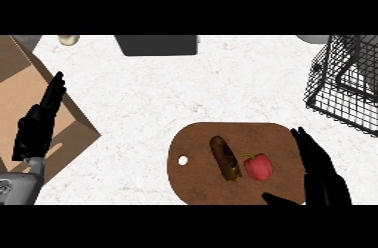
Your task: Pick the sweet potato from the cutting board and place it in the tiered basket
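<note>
Nothing is done yet: your long dark-brown sweet potato (225,158) lies on the rounded brown wooden cutting board (199,142), beside a red pepper (258,166). Your right robot hand (319,172) hovers alongside, released; the black wire tiered basket (347,82) waits well apart.

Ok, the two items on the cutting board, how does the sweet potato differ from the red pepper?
The sweet potato is dark brown, long and thin; the red pepper is bright red, short and rounded with a green stem. The sweet potato lies nearer the board's middle, the pepper nearer the right hand. Both rest on the cutting board, unheld.
</note>
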